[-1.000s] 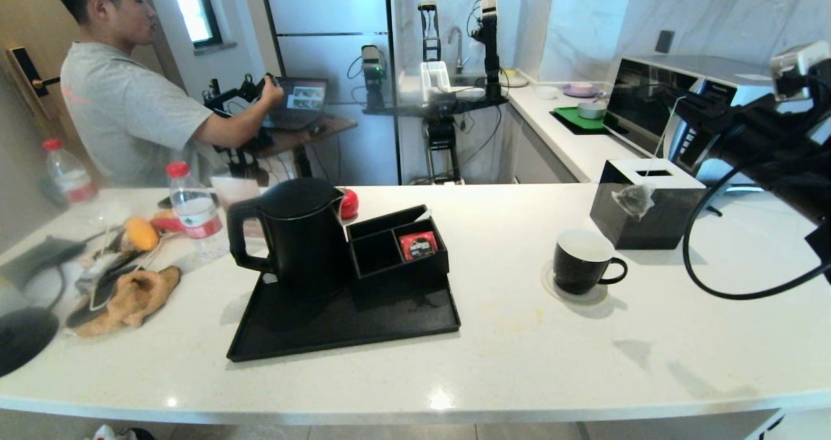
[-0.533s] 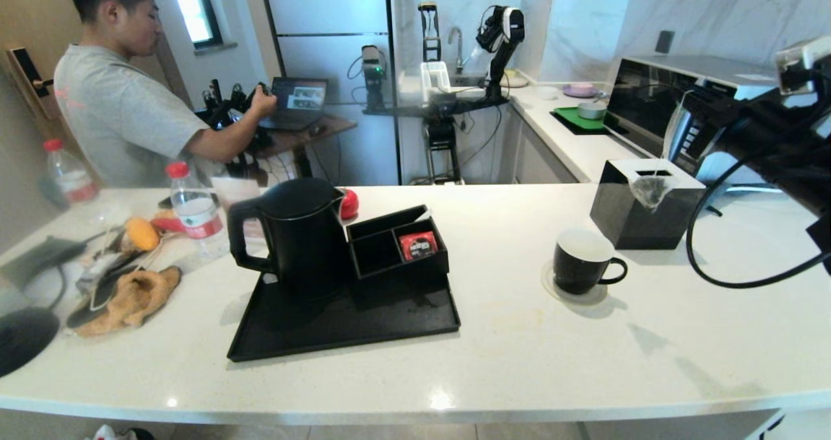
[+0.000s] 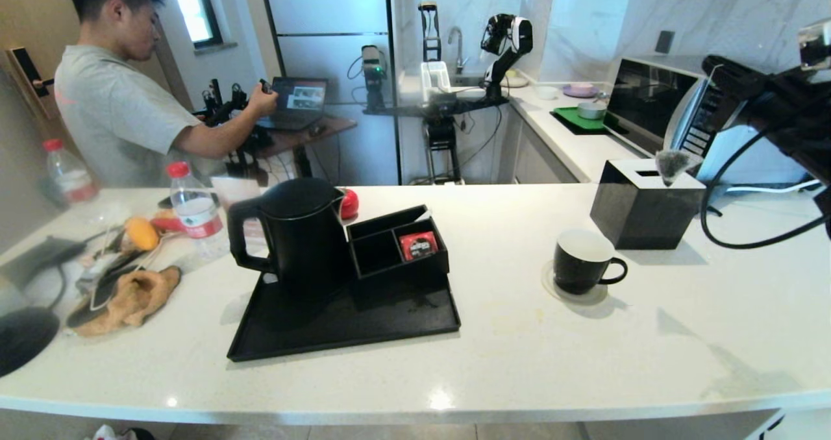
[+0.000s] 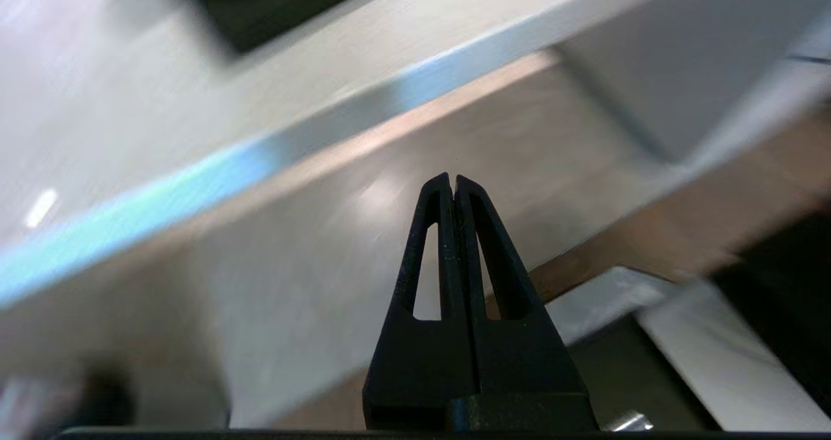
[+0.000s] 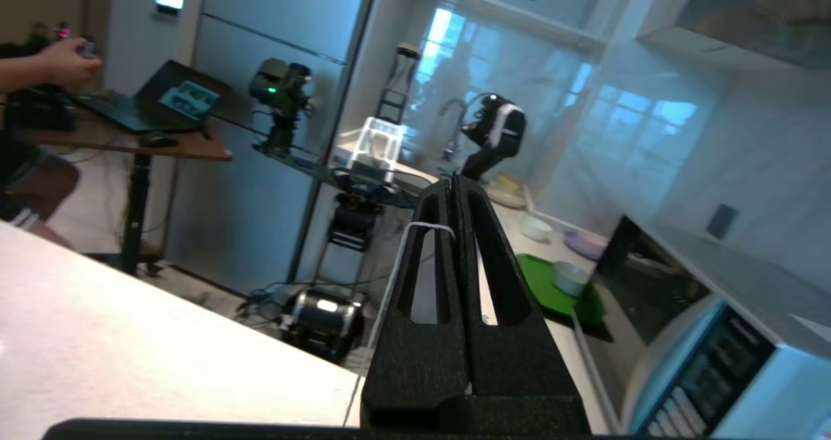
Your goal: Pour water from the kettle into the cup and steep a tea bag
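The right gripper [image 5: 452, 182] has its 2 black fingers [image 5: 483, 284] pressed together, a thin white string [image 5: 389, 278] pinched between them and trailing down; below lies the white counter [image 5: 117, 355]; beyond stands a microwave [image 5: 701, 342] beside a green tray [image 5: 542, 287].

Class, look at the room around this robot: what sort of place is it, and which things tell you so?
Most likely a home kitchen, used as a test site. A microwave stands on the side counter, a sink tap rises at the back beside a tall fridge, and a kettle waits on the worktop.
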Robot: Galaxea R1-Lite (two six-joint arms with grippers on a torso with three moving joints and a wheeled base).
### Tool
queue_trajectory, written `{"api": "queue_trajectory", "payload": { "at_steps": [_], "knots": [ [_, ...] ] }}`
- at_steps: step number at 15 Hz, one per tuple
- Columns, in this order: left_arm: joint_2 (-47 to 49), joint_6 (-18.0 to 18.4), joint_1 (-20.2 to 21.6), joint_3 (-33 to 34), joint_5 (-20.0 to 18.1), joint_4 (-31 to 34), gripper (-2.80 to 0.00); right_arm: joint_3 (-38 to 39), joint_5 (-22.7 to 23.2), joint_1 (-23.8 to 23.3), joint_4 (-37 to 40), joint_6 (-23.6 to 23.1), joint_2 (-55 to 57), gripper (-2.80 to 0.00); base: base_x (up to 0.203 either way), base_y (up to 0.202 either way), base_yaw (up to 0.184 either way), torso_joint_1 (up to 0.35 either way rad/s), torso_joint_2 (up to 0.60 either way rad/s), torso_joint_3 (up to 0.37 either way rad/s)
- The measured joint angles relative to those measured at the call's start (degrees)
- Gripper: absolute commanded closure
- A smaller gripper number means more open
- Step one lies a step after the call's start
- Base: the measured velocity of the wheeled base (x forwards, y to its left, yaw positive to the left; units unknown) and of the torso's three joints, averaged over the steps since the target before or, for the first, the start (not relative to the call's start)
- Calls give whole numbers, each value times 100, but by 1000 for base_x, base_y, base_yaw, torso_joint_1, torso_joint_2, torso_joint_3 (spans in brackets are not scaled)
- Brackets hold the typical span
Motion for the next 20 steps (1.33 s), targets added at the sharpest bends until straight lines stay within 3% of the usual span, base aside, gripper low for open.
{"api": "queue_trajectory", "payload": {
  "at_steps": [4,6,12,20],
  "knots": [
    [492,-11,1907,0,-2,1,0,-281,5,-325,-21,3,332,0,0,0,0,0,0,0],
    [338,-11,2382,2,-2,-2,0,-376,19,-382,-32,25,471,0,0,0,0,0,0,0],
    [-1229,-4,2496,35,20,-111,0,-1108,19,-538,-24,37,997,0,0,0,0,0,0,0],
    [-1623,-4,2486,57,26,-124,0,-2031,16,-1012,17,39,1715,0,0,0,0,0,0,0]
  ]
}}
